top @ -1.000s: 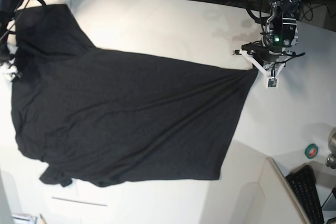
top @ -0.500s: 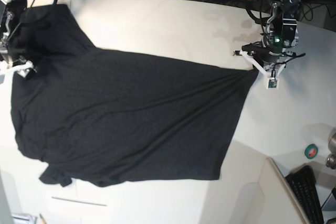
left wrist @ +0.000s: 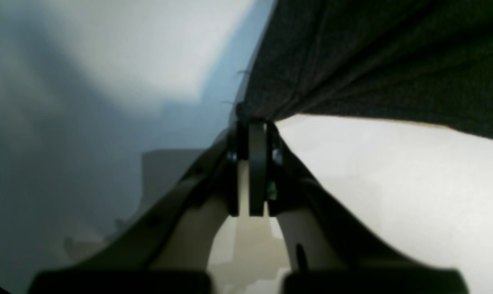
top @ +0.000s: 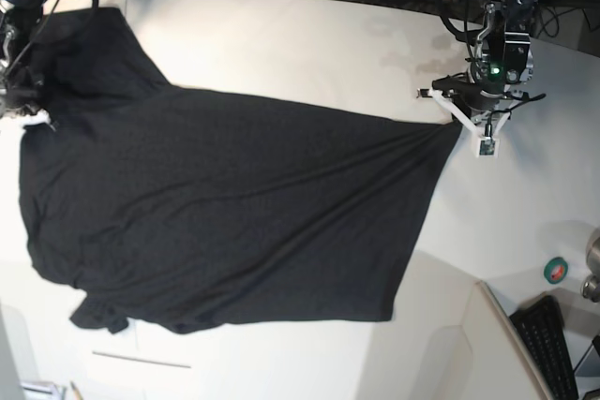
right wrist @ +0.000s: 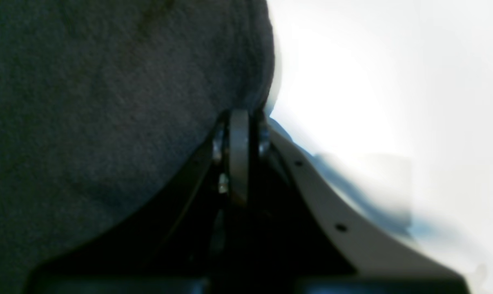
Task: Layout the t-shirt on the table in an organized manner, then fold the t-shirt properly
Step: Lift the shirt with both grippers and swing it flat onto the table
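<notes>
Base view, black t-shirt [top: 225,213] lying spread across the desk [top: 309,44], left jaws pinching its corner, right jaws clamping its opposite edge

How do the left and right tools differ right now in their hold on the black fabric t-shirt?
Left tool pinches a corner of the black fabric t-shirt, with creases fanning out from it; the right tool sits at the opposite edge, where the cloth looks smooth. Off-white tabletop shows on both sides of the left tool; fabric fills one side of the right tool. Both are shut at the shirt's edge.
</notes>
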Robot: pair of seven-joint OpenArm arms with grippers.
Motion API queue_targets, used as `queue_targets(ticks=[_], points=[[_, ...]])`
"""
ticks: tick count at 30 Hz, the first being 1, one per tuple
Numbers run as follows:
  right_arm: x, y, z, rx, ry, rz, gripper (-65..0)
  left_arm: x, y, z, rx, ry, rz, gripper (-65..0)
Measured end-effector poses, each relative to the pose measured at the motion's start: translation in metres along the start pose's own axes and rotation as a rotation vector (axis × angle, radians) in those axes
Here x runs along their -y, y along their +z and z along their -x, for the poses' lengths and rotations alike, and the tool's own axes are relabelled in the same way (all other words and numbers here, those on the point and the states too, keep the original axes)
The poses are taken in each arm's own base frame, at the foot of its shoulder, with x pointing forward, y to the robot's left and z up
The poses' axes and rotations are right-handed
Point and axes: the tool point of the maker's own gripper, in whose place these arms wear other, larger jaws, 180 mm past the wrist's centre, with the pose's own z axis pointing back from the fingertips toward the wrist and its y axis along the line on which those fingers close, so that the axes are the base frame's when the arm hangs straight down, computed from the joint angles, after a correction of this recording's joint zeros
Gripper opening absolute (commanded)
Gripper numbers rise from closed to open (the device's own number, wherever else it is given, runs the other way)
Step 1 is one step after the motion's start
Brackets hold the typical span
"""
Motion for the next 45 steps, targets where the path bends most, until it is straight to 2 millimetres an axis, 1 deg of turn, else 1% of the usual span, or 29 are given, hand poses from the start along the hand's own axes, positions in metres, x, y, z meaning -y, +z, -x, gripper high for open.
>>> queue_targets(ticks=[4,6,8,11,13,15,16,18,19,20,22,23,26,28,30,31,33,35,36,38,41,43,45], points=[[-0.001,0.000,-0.001,0.002,-0.001,-0.003,-65.0,0.000,0.000,0.001,-0.002,0.000,0.000,-65.0],[-0.001,0.005,0.004,-0.025,0.025,0.000,-65.0,0.000,0.001,0.001,-0.001,-0.001,0.000,-65.0],[0.001,0.022,0.011,-0.042,0.076,0.005,-65.0,0.001,0.005,0.004,0.003,-0.008,0.003,-65.0],[0.009,0.054,0.018,-0.032,0.146,0.034,-65.0,0.003,0.011,0.011,-0.004,-0.017,0.009,-65.0],[0.004,0.064,0.006,0.001,0.178,0.024,-65.0,0.005,0.013,0.007,0.004,-0.019,0.012,-65.0],[-0.006,0.066,-0.019,0.067,0.196,0.006,-65.0,0.007,0.012,-0.007,0.033,-0.020,0.016,-65.0],[-0.011,0.064,-0.029,0.086,0.196,-0.002,-65.0,0.007,0.011,-0.019,0.051,-0.021,0.015,-65.0],[-0.020,0.059,-0.046,0.083,0.214,-0.017,-65.0,0.008,0.008,-0.051,0.089,-0.015,0.016,-65.0],[-0.022,0.057,-0.058,0.089,0.226,-0.022,-65.0,0.008,0.007,-0.067,0.098,-0.009,0.017,-65.0],[-0.025,0.055,-0.073,0.108,0.233,-0.027,-65.0,0.008,0.006,-0.084,0.117,-0.003,0.018,-65.0],[-0.026,0.049,-0.109,0.149,0.223,-0.011,-65.0,0.009,0.008,-0.121,0.156,0.002,0.017,-65.0],[-0.030,0.045,-0.127,0.173,0.213,-0.022,-65.0,0.013,0.007,-0.139,0.176,-0.013,0.022,-65.0],[-0.042,0.029,-0.164,0.185,0.198,-0.040,-65.0,0.031,0.004,-0.184,0.218,-0.059,0.048,-65.0],[-0.057,0.019,-0.187,0.179,0.226,-0.072,-65.0,0.045,0.001,-0.215,0.246,-0.092,0.070,-65.0],[-0.066,0.010,-0.211,0.170,0.240,-0.070,-65.0,0.055,-0.003,-0.243,0.258,-0.128,0.076,-65.0],[-0.072,0.008,-0.226,0.180,0.239,-0.072,-65.0,0.059,-0.005,-0.259,0.265,-0.139,0.079,-65.0],[-0.092,0.009,-0.263,0.229,0.249,-0.106,-65.0,0.058,-0.005,-0.291,0.277,-0.153,0.062,-65.0],[-0.105,0.015,-0.298,0.279,0.257,-0.115,-65.0,0.056,0.000,-0.326,0.295,-0.142,0.047,-65.0],[-0.112,0.022,-0.317,0.307,0.273,-0.119,-65.0,0.055,0.007,-0.349,0.328,-0.133,0.041,-65.0],[-0.126,0.042,-0.359,0.383,0.296,-0.131,-65.0,0.057,0.034,-0.404,0.449,-0.119,0.046,-65.0],[-0.144,0.079,-0.418,0.498,0.317,-0.135,-65.0,0.056,0.085,-0.475,0.601,-0.103,0.041,-65.0],[-0.154,0.108,-0.455,0.573,0.339,-0.137,-65.0,0.055,0.122,-0.512,0.685,-0.098,0.041,-65.0],[-0.161,0.137,-0.486,0.647,0.354,-0.138,-65.0,0.051,0.150,-0.536,0.745,-0.091,0.034,-65.0]])
